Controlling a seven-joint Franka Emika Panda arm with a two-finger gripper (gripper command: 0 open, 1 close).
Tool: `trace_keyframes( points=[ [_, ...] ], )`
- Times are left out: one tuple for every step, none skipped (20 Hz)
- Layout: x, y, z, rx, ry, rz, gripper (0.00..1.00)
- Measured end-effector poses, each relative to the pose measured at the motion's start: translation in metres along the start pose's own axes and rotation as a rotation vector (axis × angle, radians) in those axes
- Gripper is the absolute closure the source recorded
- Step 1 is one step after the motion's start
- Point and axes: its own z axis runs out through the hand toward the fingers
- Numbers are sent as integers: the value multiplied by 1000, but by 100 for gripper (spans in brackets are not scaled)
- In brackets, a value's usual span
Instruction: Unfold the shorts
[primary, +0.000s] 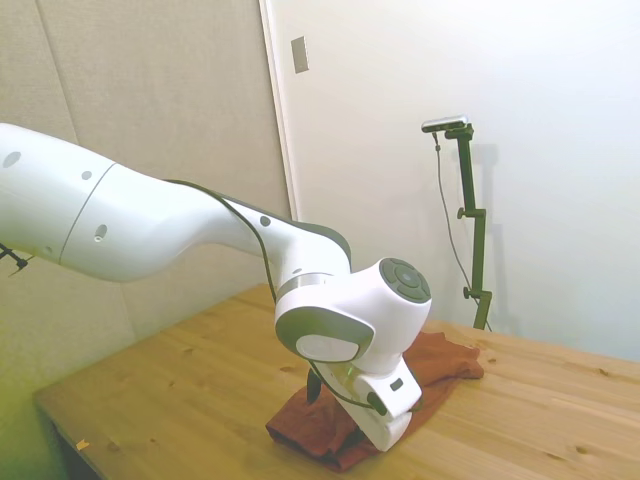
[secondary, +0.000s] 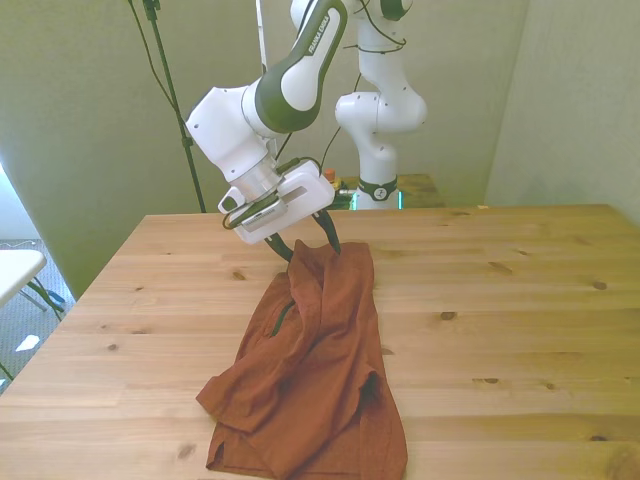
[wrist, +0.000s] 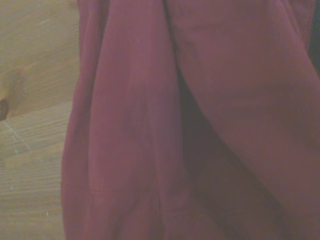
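Observation:
The rust-red shorts (secondary: 310, 370) lie folded and rumpled on the wooden table (secondary: 500, 300), running from mid-table toward the near edge in the front view. My gripper (secondary: 309, 244) is tilted and down at their far end. It is open, its two dark fingers (secondary: 332, 238) standing on either side of that end of the cloth. In the side view the wrist covers most of the shorts (primary: 445, 360), and only one finger (primary: 314, 385) shows. The wrist view is filled by creased red shorts (wrist: 200, 125) with bare table (wrist: 30, 75) beside them.
Bare wood lies on both sides of the shorts, wider on the front view's right. The robot's base (secondary: 378, 185) stands behind the far table edge. A white object (secondary: 12, 270) sits off the table at the front view's left.

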Motion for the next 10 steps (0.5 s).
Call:
trace_keyframes(
  points=[
    [0,2,0,2,-4,1,100],
    [0,4,-1,4,-12,4,100],
    [0,6,-1,9,-17,8,100],
    [1,8,-2,13,-21,11,100],
    [1,10,-3,15,-27,15,100],
    [1,12,-4,17,-28,18,100],
    [2,13,-5,19,-27,21,100],
    [2,15,-6,20,-26,23,100],
    [3,17,-7,21,-25,25,100],
    [4,18,-7,22,-23,25,100]
  ],
)
